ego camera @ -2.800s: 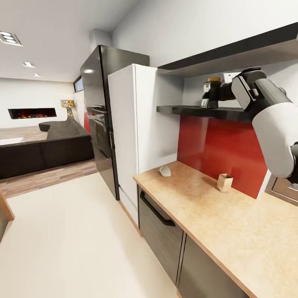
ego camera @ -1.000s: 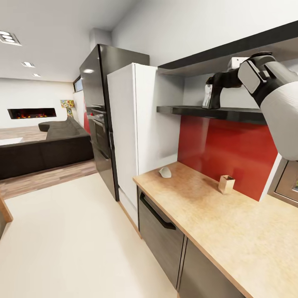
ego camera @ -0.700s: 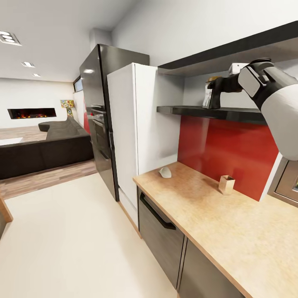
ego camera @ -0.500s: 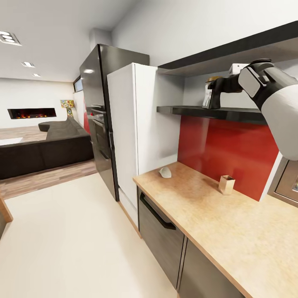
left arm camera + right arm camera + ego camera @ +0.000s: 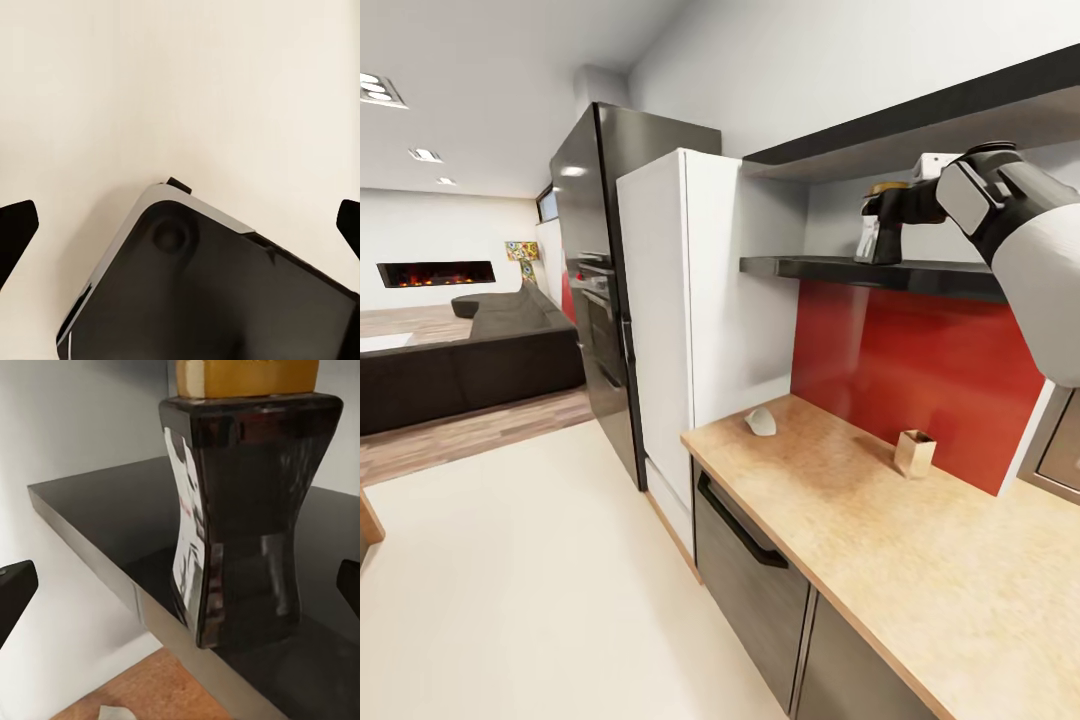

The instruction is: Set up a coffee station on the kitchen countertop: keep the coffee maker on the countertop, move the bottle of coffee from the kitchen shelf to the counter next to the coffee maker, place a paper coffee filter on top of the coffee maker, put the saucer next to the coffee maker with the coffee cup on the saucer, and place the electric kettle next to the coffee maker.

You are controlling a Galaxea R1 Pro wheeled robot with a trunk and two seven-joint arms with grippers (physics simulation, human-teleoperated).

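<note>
The bottle of coffee [image 5: 240, 517], dark with a yellow cap and a white label, stands upright near the front edge of the dark kitchen shelf [image 5: 97, 517]. My right gripper [image 5: 180, 585] is open, with one fingertip far out on each side of the bottle and neither touching it. From the head view, the right gripper [image 5: 881, 235] reaches onto the shelf [image 5: 830, 267] at the bottle [image 5: 884, 190]. The paper coffee filter [image 5: 761, 421] lies on the kitchen countertop [image 5: 840, 510] near its left end. My left gripper [image 5: 180, 225] hangs open over pale floor.
A small wooden box [image 5: 913, 452] stands on the countertop against the red backsplash [image 5: 900, 360]. A white cabinet [image 5: 680, 310] and a black fridge [image 5: 595, 280] stand left of the counter. A second shelf board [image 5: 920, 125] runs above. Open floor [image 5: 530, 580] lies left.
The right arm has risen since the earliest frame, and its gripper has stayed at the bottle on the shelf. The head view has shifted slightly.
</note>
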